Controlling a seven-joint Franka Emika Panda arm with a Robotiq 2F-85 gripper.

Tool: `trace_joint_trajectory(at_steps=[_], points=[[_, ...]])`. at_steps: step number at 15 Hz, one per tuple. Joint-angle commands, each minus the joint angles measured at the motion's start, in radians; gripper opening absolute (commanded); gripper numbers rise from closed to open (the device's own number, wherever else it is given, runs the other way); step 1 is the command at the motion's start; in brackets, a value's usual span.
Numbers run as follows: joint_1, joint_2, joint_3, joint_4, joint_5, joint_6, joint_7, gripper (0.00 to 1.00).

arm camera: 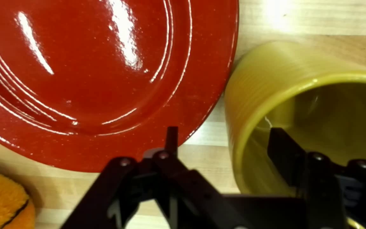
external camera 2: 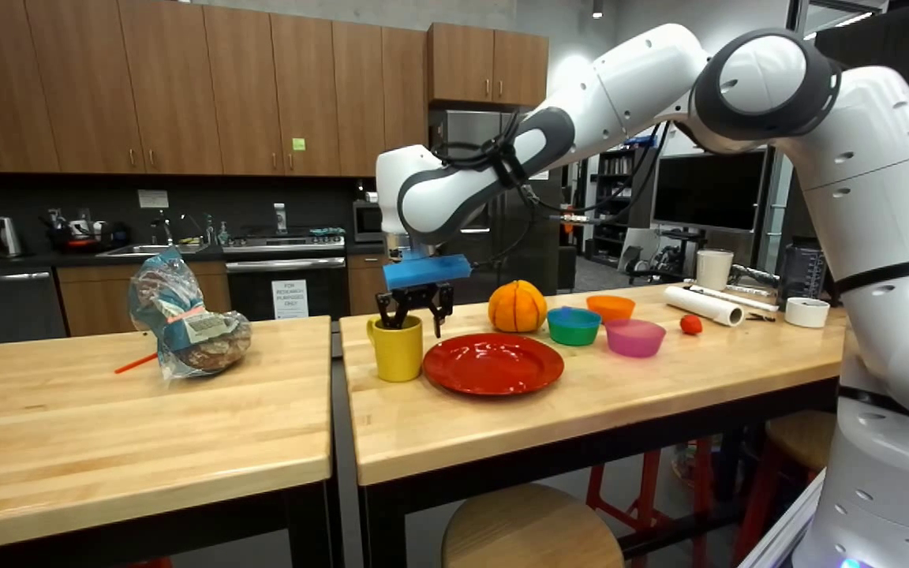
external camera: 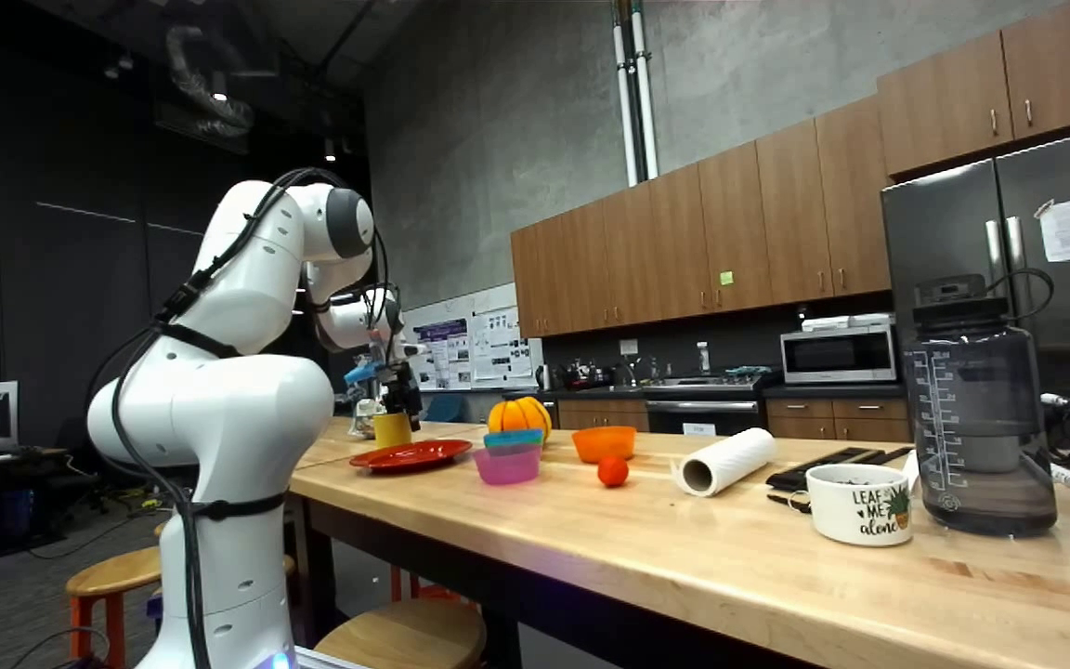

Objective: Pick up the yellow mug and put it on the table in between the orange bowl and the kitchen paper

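The yellow mug point(external camera 2: 399, 356) stands upright on the wooden table point(external camera 2: 439, 430), beside the red plate; it also shows in an exterior view point(external camera: 393, 430). My gripper point(external camera 2: 418, 322) is open over its rim. In the wrist view the fingers point(arm camera: 224, 135) straddle the near wall of the mug point(arm camera: 265, 66): one finger is inside the mug, the other outside above the plate's edge. Neither finger clearly touches the wall. The orange bowl point(external camera: 603, 444) point(external camera 2: 611, 307) and the white kitchen paper roll point(external camera: 728, 461) point(external camera 2: 703, 305) are farther along the table in both exterior views, with a gap between them.
The red plate point(external camera 2: 494, 364) lies right beside the mug. An orange pumpkin point(external camera 2: 518, 306), a teal-green bowl point(external camera 2: 573, 326), a pink bowl point(external camera 2: 635, 338) and a small red ball point(external camera 2: 690, 324) stand along the table. A white patterned mug point(external camera: 858, 505) and a bottle point(external camera: 981, 418) are past the roll.
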Motion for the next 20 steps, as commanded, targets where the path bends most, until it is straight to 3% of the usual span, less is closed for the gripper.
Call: trace_joint_trajectory(at_steps=[1, 6, 20], points=[[0.013, 0.001, -0.018, 0.017, 0.028, -0.022, -0.025, 0.38], [0.011, -0.003, -0.017, 0.015, 0.053, -0.02, -0.04, 0.01], [-0.064, -0.111, -0.027, -0.071, 0.24, 0.024, -0.2, 0.03]])
